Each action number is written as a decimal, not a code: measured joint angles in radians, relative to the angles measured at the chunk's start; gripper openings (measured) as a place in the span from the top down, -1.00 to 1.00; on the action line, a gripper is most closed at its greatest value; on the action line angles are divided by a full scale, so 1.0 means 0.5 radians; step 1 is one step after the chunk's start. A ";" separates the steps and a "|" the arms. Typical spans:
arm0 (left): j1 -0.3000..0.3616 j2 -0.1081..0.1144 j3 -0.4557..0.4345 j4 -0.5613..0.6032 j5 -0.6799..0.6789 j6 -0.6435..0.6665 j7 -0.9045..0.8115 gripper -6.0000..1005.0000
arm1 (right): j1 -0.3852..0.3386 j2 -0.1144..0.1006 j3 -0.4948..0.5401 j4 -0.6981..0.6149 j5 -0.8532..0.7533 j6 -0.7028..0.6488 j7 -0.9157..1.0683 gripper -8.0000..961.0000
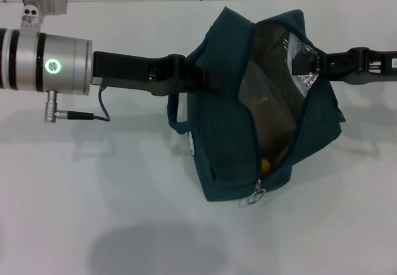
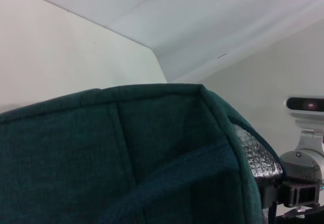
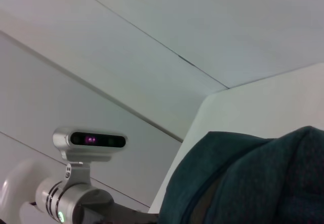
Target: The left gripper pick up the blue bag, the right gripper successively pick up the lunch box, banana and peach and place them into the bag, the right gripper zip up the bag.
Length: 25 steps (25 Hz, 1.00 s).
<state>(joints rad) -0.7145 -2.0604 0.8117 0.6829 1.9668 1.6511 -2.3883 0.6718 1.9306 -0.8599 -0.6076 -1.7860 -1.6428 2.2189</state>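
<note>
Head view, read from the left: the left pincer [image 1: 208, 79] reaches in on its black arm past a silver cylinder and meets the near wall of the blue bag [image 1: 223, 138] by a loop handle; its fingers look clamped on the fabric there, and my guess is that this grip keeps the bag lifted and its mouth pulled wide so things can go in. The bag hangs just beyond that pincer, between the two arms, its shadow falling on the counter [image 1: 93, 182] below. Its zip is undone along the top, showing the silver lining, and the metal zip pull [image 1: 257, 195] dangles at the low corner, away from both pincers. Deep inside, below the right pincer, a small patch of yellow-orange shows, likely the banana [image 1: 265, 165]; the lunch box and the peach I cannot make out, though dim shapes lie in the bag's shadowed interior. On the right, the right pincer [image 1: 305, 61] sits at the far rim of the opening, against the foil lining; whether its fingers are apart or together I cannot tell. It seems to be letting go of the rim; the zip is not yet closed. The counter is plain white and matte; behind it runs a pale wall with a thin seam, and the wrist views show a white panelled ceiling.
</note>
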 joint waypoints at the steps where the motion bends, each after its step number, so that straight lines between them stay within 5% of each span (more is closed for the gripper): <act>1: 0.001 -0.001 0.000 0.000 0.000 0.000 0.000 0.90 | -0.003 -0.001 0.001 0.000 0.002 -0.008 -0.001 0.67; 12: 0.010 -0.003 -0.011 -0.001 -0.023 0.002 0.000 0.90 | -0.139 -0.019 0.141 -0.045 0.029 -0.171 -0.058 -0.35; 22: 0.040 -0.003 -0.008 -0.001 -0.081 0.002 0.000 0.90 | -0.243 -0.034 0.291 -0.081 0.073 -0.300 -0.165 -0.37; 25: 0.060 -0.002 -0.011 -0.001 -0.114 0.003 0.000 0.90 | -0.285 -0.017 0.425 -0.070 0.080 -0.520 -0.388 -0.38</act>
<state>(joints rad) -0.6843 -2.0616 0.8063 0.6826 1.9100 1.6525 -2.3884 0.5292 1.9224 -0.6472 -0.6427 -1.7462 -1.9026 2.0252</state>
